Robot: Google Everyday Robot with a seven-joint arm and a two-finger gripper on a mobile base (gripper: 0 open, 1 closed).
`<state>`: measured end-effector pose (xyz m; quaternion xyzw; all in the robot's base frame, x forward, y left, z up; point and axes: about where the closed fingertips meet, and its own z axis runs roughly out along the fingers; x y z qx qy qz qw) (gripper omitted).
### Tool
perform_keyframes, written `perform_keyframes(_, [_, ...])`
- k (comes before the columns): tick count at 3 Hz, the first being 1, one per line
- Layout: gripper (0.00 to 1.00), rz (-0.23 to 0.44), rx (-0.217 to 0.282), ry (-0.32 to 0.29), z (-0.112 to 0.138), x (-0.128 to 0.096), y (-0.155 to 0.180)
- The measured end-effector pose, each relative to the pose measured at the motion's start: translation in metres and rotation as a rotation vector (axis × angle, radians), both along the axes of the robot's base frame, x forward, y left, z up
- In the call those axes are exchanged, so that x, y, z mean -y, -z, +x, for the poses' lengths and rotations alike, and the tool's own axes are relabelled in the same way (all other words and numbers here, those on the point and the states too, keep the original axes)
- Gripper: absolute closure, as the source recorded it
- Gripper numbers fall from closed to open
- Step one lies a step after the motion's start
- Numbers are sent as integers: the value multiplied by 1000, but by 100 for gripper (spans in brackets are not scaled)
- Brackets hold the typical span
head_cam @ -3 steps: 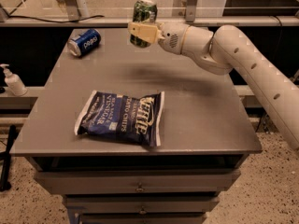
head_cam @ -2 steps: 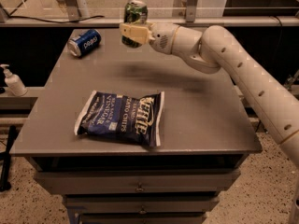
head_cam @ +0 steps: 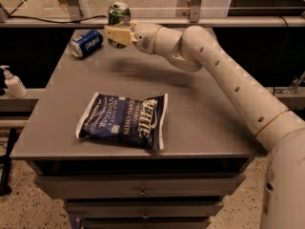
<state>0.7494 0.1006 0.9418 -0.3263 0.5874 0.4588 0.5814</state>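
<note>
My gripper point(head_cam: 116, 34) is at the far side of the grey table point(head_cam: 200, 113), shut on an upright green can point(head_cam: 118, 16) held above the tabletop. The white arm point(head_cam: 224, 75) reaches in from the right. A blue Pepsi can point(head_cam: 86, 42) lies on its side just left of the gripper, at the table's back left. A dark blue bag of Kettle chips point(head_cam: 125, 120) lies flat in the middle of the table, nearer the front edge.
A white pump bottle point(head_cam: 14, 82) stands on a lower ledge left of the table. Drawers point(head_cam: 142, 192) run below the tabletop. A rail and window frame point(head_cam: 190, 20) sit right behind the table's back edge.
The gripper has carried the green can leftward along the back of the table, closer to the Pepsi can. The chip bag and Pepsi can have not moved.
</note>
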Motion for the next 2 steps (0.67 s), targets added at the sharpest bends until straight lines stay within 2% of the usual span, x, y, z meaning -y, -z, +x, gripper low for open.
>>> perform_keyframes(2, [100, -124, 105, -63, 5, -51, -4])
